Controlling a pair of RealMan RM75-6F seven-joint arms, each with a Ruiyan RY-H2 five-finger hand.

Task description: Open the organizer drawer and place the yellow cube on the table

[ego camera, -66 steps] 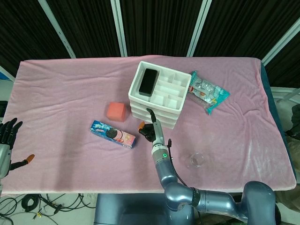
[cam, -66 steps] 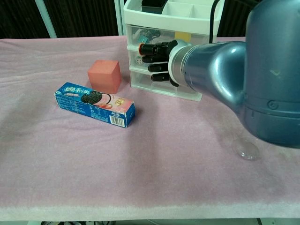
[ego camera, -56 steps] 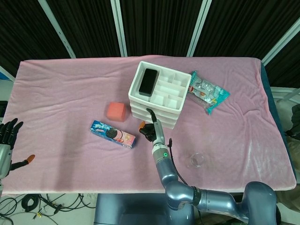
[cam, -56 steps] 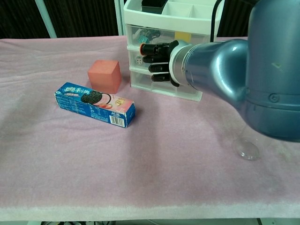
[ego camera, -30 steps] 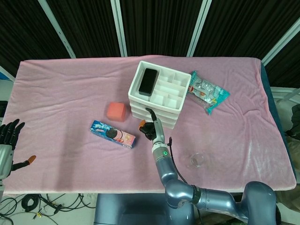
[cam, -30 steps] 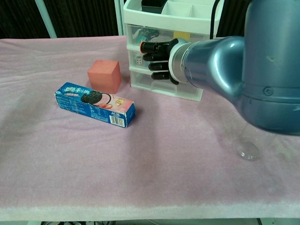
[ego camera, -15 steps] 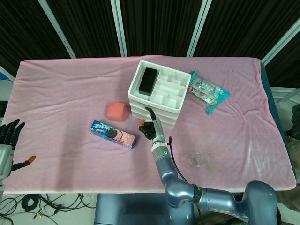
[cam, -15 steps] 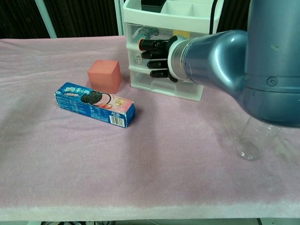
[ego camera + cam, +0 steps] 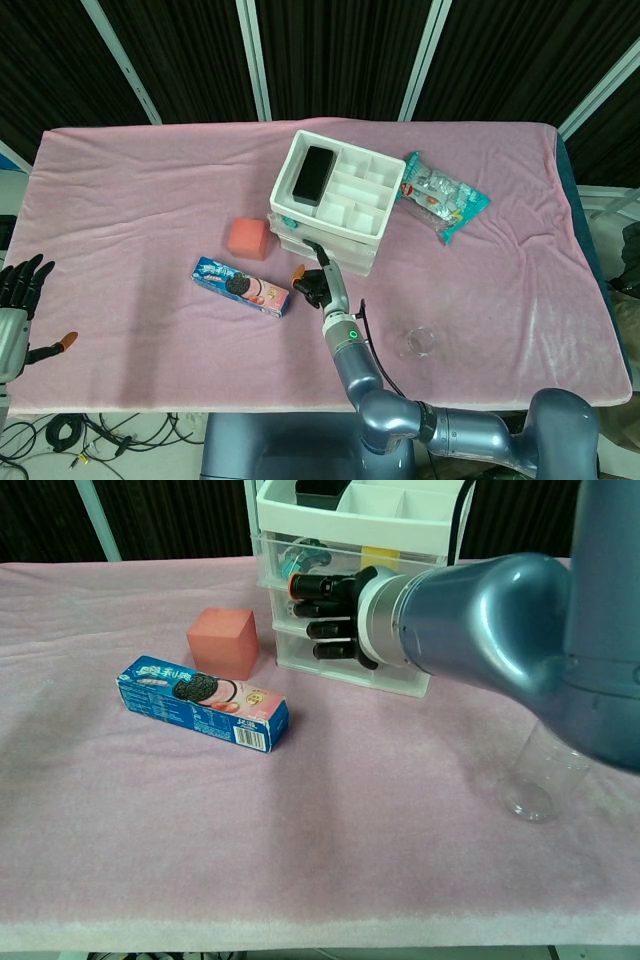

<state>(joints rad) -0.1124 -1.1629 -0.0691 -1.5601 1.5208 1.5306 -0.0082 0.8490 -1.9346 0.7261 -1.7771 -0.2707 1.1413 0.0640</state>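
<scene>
The white organizer (image 9: 345,205) (image 9: 400,675) stands mid-table with clear drawers stacked under a top tray. The yellow cube (image 9: 380,558) shows through the clear front of the top drawer (image 9: 300,558); the head view hides it under the tray. My right hand (image 9: 314,280) (image 9: 328,615) is at the drawer fronts, fingers curled against them, and the top drawer sticks out toward me past the lower drawers. My left hand (image 9: 16,300) hangs off the table's front-left corner, fingers spread and holding nothing.
A pink cube (image 9: 248,238) (image 9: 223,641) sits left of the organizer, with a blue cookie box (image 9: 240,286) (image 9: 205,702) in front of it. A clear cup (image 9: 420,343) (image 9: 540,775) stands front right. A snack bag (image 9: 443,197) lies beyond the organizer's right side.
My right hand has drawn back toward me and slightly left. The organizer's top drawer has come forward with it. The left hand has barely moved.
</scene>
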